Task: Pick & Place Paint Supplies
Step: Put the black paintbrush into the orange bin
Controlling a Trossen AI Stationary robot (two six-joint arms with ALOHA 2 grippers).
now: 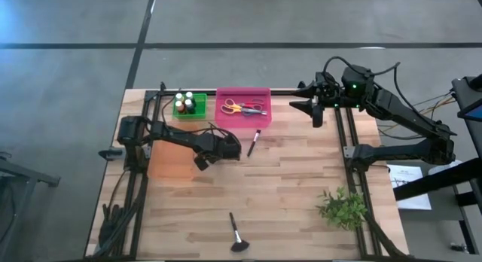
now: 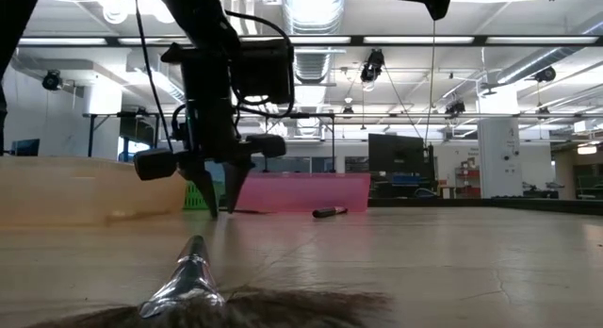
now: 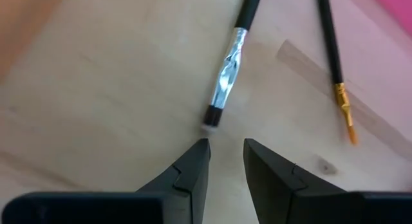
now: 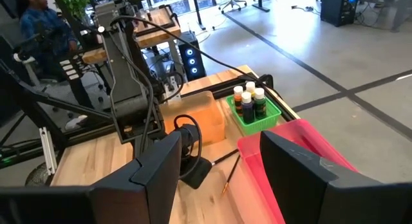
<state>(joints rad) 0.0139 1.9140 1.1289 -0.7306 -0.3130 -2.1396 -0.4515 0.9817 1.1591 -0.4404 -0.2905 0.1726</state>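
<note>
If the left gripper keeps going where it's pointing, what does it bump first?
Probably the silver-banded brush: the left gripper, jaws slightly apart and empty, points at its tip. Depth is unclear.

Four paint bottles stand upright in a green bin at upper centre-left of the high view. Right of them, scissors with yellow and red handles lie flat in a pink tray. A slim dark-handled brush lies tilted just below that tray. A fan-headed brush lies at bottom centre.
</note>
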